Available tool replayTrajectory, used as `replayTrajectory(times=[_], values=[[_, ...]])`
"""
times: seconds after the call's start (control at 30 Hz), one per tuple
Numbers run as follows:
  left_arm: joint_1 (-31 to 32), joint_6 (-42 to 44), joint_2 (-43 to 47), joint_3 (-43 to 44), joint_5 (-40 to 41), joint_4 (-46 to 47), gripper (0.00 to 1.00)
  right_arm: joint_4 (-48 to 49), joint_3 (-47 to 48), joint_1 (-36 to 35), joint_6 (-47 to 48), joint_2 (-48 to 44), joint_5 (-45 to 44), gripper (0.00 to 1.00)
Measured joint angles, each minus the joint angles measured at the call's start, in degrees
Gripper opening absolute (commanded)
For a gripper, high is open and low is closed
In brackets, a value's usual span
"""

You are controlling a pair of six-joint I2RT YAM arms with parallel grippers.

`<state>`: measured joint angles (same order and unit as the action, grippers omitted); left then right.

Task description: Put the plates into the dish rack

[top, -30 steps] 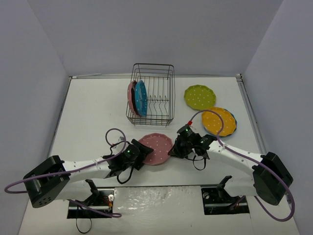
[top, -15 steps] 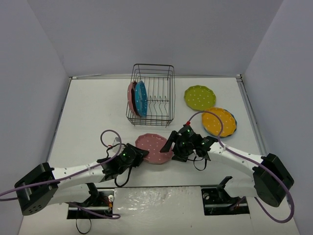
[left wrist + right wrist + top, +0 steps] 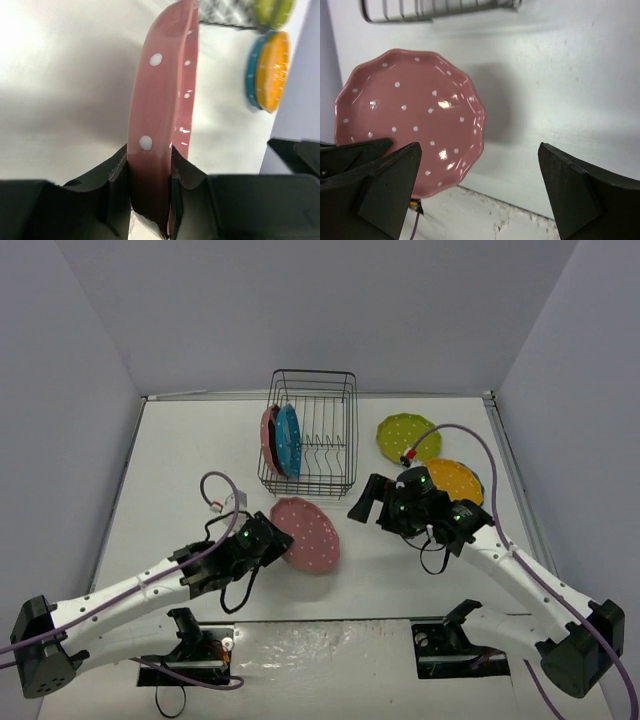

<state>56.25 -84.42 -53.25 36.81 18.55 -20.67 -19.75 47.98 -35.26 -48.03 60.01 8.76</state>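
Observation:
A pink plate (image 3: 307, 534) hangs tilted above the table, just in front of the dish rack (image 3: 322, 430). My left gripper (image 3: 273, 542) is shut on its near rim. In the left wrist view the pink plate (image 3: 162, 100) stands edge-on, pinched between both fingers of my left gripper (image 3: 150, 185). My right gripper (image 3: 368, 502) is open to the plate's right, apart from it. In the right wrist view the pink plate (image 3: 410, 120) lies ahead of the wide-open right gripper (image 3: 480, 190). A second pink plate (image 3: 267, 440) and a blue plate (image 3: 289, 440) stand upright in the rack's left end.
A lime green plate (image 3: 408, 437) lies at the back right. An orange plate (image 3: 452, 483) lies nearer, stacked on a blue plate whose rim (image 3: 480, 487) shows. The rack's right slots hold bare prongs (image 3: 325, 455). Walls close in the table on three sides.
My right gripper opened, let go of the pink plate and drew back to the right. My left gripper shut on the plate's rim and raised it, tilted, toward the rack.

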Motion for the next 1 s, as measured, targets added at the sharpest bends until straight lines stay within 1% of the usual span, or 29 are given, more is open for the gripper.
replayTrajectory(times=[0.1, 0.2, 0.3, 0.4, 0.57, 0.67, 0.8, 1.0], values=[[0.0, 8.4, -1.5, 10.8, 1.8, -5.6, 0.0, -2.8, 5.7, 1.6, 4.7, -2.0, -2.8, 1.0], [-0.1, 19.7, -7.4, 25.6, 4.7, -12.2, 0.0, -5.3, 11.2, 2.3, 9.1, -3.0, -6.6, 1.0], [-1.2, 28.8, -12.9, 36.6, 6.4, -13.2, 0.0, -6.0, 14.2, 2.3, 12.3, -3.8, -9.3, 1.0], [-4.4, 38.2, -18.8, 45.7, 6.5, -14.5, 0.0, -6.7, 15.2, 2.4, 14.6, -4.0, -11.4, 1.0], [-13.2, 50.9, -30.6, 57.4, 5.8, -16.1, 0.0, -8.3, 15.3, 2.6, 17.6, -3.9, -13.5, 1.0], [-16.7, 57.3, -39.2, 65.5, 6.6, -17.5, 0.0, -8.5, 15.3, 2.6, 18.8, -3.9, -14.6, 1.0], [-18.6, 65.0, -50.7, 75.7, 8.0, -17.0, 0.0, -8.7, 15.3, 2.7, 19.8, -3.9, -15.5, 1.0], [-19.1, 71.5, -62.2, 84.7, 9.2, -17.5, 0.0, -8.8, 15.3, 3.2, 20.5, -3.9, -16.1, 1.0]])
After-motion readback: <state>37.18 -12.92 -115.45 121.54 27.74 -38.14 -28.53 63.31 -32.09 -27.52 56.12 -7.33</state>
